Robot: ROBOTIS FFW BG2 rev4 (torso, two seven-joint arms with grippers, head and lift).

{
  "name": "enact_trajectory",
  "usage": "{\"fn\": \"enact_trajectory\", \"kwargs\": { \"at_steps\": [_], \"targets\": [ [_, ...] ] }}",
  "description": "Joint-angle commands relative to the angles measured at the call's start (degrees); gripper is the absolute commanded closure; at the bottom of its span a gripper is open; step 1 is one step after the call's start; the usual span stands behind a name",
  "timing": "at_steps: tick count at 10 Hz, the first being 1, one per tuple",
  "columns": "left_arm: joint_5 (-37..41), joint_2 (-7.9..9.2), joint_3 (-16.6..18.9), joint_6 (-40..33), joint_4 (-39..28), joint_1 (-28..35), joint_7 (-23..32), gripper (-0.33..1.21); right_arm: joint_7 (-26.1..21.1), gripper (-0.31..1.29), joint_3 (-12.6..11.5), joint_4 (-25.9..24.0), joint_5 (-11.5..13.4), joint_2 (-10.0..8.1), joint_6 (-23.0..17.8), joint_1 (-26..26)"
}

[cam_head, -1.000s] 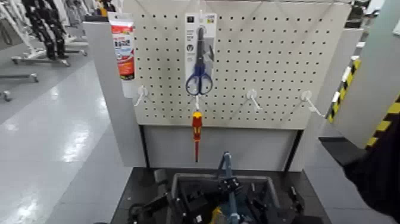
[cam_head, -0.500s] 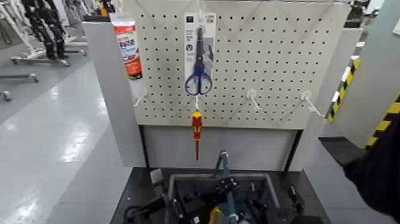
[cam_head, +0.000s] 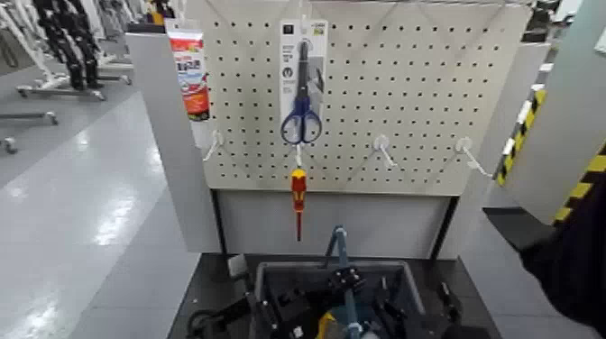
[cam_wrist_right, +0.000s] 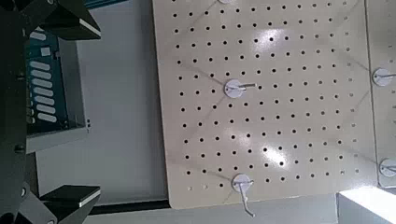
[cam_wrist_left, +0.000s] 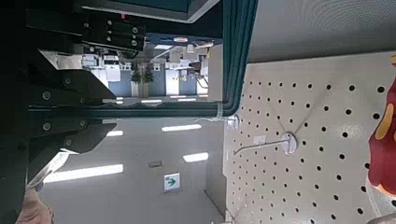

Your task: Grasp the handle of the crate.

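The dark grey-blue crate [cam_head: 270, 269] sits at the bottom of the head view, below the white pegboard. Its thin handle [cam_head: 339, 245] stands upright over the crate's middle. My left gripper [cam_head: 348, 287] is shut on that bar just above the rim. In the left wrist view the handle [cam_wrist_left: 168, 109] runs straight out from between the closed fingers [cam_wrist_left: 65, 89]. My right gripper [cam_wrist_right: 84, 107] stands open with nothing between its fingers, facing the pegboard beside a grey-blue slotted wall [cam_wrist_right: 47, 89]. The crate's inside is mostly hidden by dark arm parts.
The white pegboard stand [cam_head: 406, 108] rises right behind the crate, carrying blue scissors [cam_head: 301, 122], a red-and-yellow screwdriver [cam_head: 298, 200], a red-and-white tube [cam_head: 189, 77] and bare hooks [cam_head: 383, 144]. A yellow-and-black striped post [cam_head: 577, 194] stands at right. Open grey floor lies to the left.
The tube on the pegboard swung slightly right and back. The handle and my left gripper on it crept a little higher in the head view; the grip is unchanged.
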Motion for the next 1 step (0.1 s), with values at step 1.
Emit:
{"fn": "enact_trajectory", "kwargs": {
  "at_steps": [1],
  "targets": [
    [0.1, 0.00, 0.0, 0.0, 0.0, 0.1, 0.0, 1.17, 0.0, 0.13, -0.2, -0.2, 1.1, 0.10, 0.4, 0.1]
  ]
}}
